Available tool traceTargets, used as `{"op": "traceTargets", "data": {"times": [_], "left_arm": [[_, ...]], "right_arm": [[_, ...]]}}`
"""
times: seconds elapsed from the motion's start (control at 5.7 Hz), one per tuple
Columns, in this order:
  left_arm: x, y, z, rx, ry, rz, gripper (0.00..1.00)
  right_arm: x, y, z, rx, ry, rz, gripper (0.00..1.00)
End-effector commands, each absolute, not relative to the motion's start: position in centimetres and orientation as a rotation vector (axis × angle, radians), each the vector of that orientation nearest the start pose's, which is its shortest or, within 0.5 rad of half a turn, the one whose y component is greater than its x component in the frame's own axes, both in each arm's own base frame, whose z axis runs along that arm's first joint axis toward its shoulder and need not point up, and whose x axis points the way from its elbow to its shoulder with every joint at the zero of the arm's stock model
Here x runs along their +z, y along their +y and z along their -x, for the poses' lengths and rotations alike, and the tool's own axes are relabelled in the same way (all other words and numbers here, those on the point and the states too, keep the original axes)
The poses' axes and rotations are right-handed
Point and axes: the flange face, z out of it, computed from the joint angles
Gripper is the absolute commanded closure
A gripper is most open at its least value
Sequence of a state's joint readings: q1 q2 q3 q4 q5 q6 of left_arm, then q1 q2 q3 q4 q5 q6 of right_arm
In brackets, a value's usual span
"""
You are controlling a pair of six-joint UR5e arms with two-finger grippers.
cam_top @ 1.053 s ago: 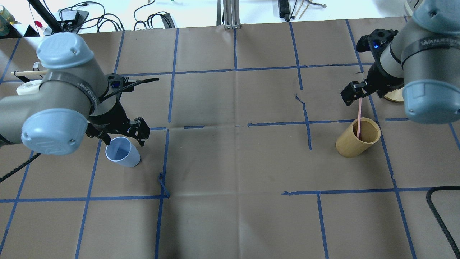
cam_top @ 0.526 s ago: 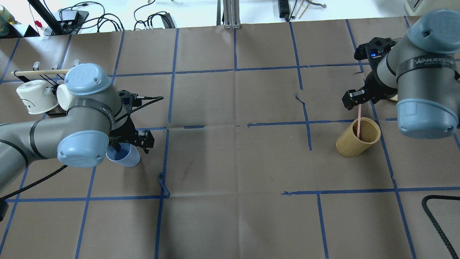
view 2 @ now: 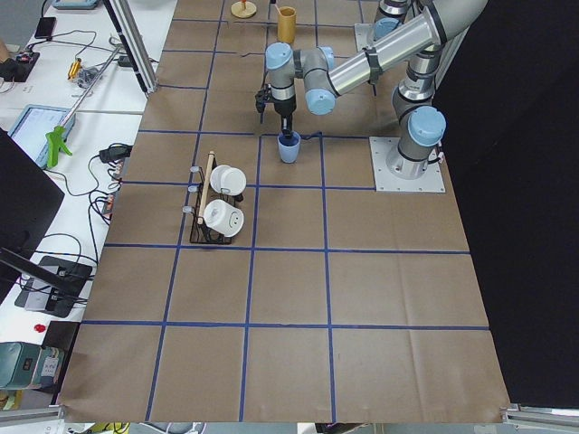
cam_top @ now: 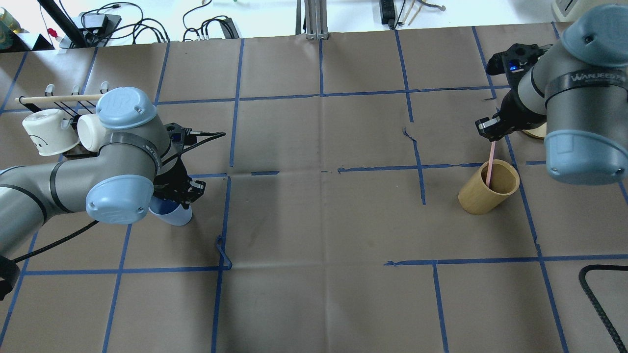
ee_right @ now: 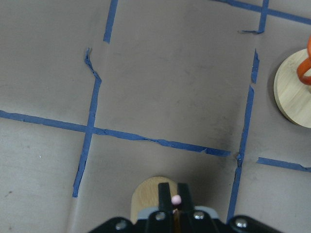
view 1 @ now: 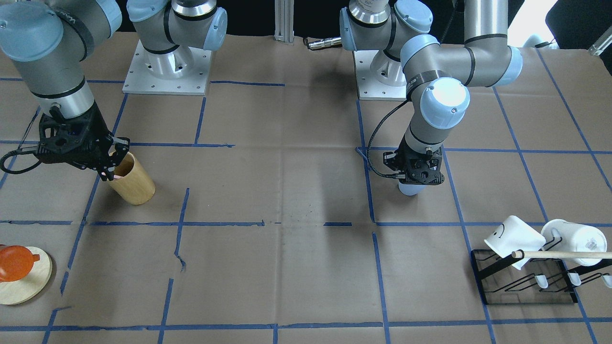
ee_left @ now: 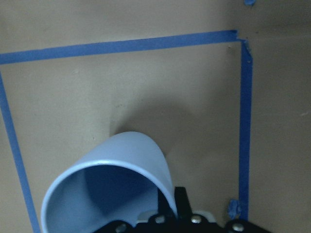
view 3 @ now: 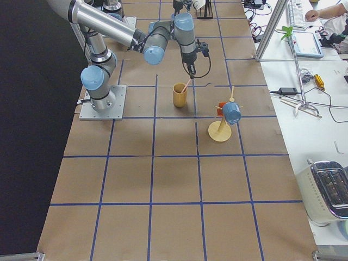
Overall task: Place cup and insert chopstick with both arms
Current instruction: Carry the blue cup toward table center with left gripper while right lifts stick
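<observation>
Lower now, my left gripper (cam_top: 178,191) pinches the cup (cam_top: 172,215) wall, right gripper (cam_top: 491,137) clamps the chopstick (cam_top: 490,164), I reckon nothing's placed yet

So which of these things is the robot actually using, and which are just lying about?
In use: the cup, held at its rim by the left gripper; the chopstick, pinched by the right gripper; the wooden holder it stands in.
Lying about: two white mugs on a black rack; the wooden dowel across it; an orange object on a round wooden base.
</observation>
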State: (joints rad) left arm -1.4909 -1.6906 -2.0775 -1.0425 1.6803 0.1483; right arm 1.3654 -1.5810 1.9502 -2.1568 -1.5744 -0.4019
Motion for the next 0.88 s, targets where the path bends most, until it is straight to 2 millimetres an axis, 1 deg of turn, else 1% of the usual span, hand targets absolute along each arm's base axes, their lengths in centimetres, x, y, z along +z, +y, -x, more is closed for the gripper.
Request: {"op": "traceTargets", "data": {"times": [0.0, 0.18, 0.35, 0.53, 0.7], "left_arm": [[27.9, -48.8, 12.8, 0.128, 3.038, -0.12, 0.91], [30.5, -50.8, 18.7, 0.054, 3.037, -0.058, 0.91], [30.8, -53.4, 25.6, 0.059, 3.121, 0.049, 0.91], [29.8, -54.4, 32.8, 0.059, 3.136, 0.163, 0.91], [28.0, -54.0, 38.8, 0.049, 3.135, 0.128, 0.91]], "right_arm": [[43.3, -51.3, -3.3, -0.299, 3.173, 0.319, 0.91], [48.0, -51.7, -3.8, -0.226, 3.166, 0.314, 0.91], [51.5, -51.8, -4.6, -0.153, 3.156, 0.238, 0.91], [54.3, -52.1, -6.2, -0.123, 3.152, 0.203, 0.91], [55.9, -52.9, -8.8, -0.079, 3.149, 0.126, 0.91]]}}
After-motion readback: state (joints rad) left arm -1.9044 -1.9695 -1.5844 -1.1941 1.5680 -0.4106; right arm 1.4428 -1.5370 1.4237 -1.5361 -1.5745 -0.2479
